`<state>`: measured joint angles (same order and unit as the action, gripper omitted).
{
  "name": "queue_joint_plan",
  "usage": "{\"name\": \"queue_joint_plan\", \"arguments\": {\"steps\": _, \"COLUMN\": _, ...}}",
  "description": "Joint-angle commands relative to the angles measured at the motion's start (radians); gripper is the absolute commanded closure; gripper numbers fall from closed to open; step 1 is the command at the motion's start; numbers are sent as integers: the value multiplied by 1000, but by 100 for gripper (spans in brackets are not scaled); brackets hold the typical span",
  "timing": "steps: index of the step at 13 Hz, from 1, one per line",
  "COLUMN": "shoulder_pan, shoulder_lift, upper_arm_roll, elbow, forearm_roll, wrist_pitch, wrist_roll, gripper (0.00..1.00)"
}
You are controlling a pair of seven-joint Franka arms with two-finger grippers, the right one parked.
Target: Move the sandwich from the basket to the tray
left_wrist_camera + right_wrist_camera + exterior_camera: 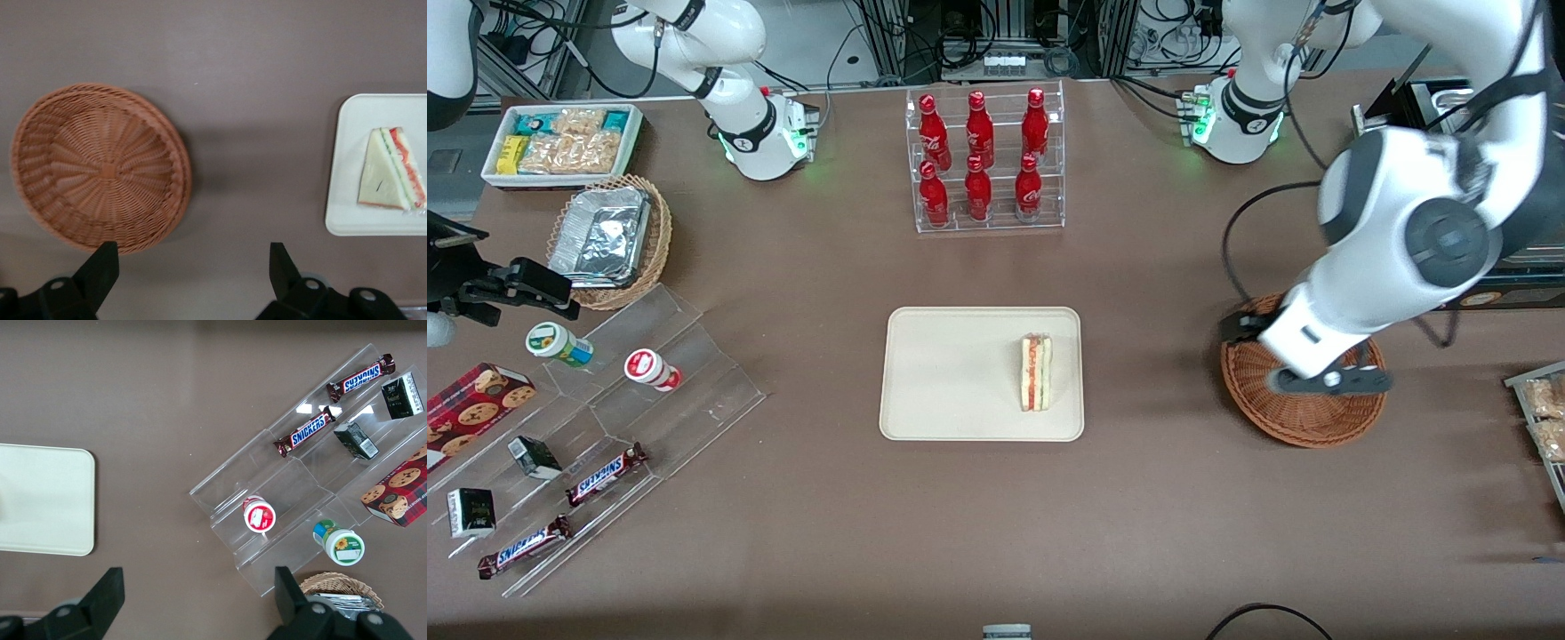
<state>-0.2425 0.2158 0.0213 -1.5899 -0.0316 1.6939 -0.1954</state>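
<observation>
Sandwich (1036,372) already on tray (925,418), mid-frame in front view, long axis running toward the camera. Gripper (1329,380) open, empty, above basket (1303,418), well apart at frame right.

Sandwich (1036,372) on tray (951,373); wicker basket (1303,418) empty; jaws above basket, spread.

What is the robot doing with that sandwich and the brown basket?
The small triangular sandwich already lies on the flat cream-beige tray in the middle of the table. The round reddish-brown wicker basket is empty. The working arm's gripper hangs open above the table by the basket, holding nothing. So the move looks done.
</observation>
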Motion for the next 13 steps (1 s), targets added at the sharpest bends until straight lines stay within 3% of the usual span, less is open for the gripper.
{"name": "queue_joint_plan", "arguments": {"steps": 1, "shoulder_pan": 37, "shoulder_lift": -101, "upper_arm_roll": -12, "elbow": -59, "forearm_roll": 10, "wrist_pitch": -32, "wrist_roll": 46, "gripper": 0}}
{"name": "queue_joint_plan", "arguments": {"steps": 7, "shoulder_pan": 130, "shoulder_lift": -269, "upper_arm_roll": -14, "elbow": -56, "forearm_roll": 9, "wrist_pitch": -148, "wrist_roll": 140, "gripper": 0}}
{"name": "queue_joint_plan", "arguments": {"steps": 13, "shoulder_pan": 189, "shoulder_lift": -271, "upper_arm_roll": -21, "elbow": -38, "forearm_roll": 51, "wrist_pitch": -161, "wrist_roll": 214, "gripper": 0}}
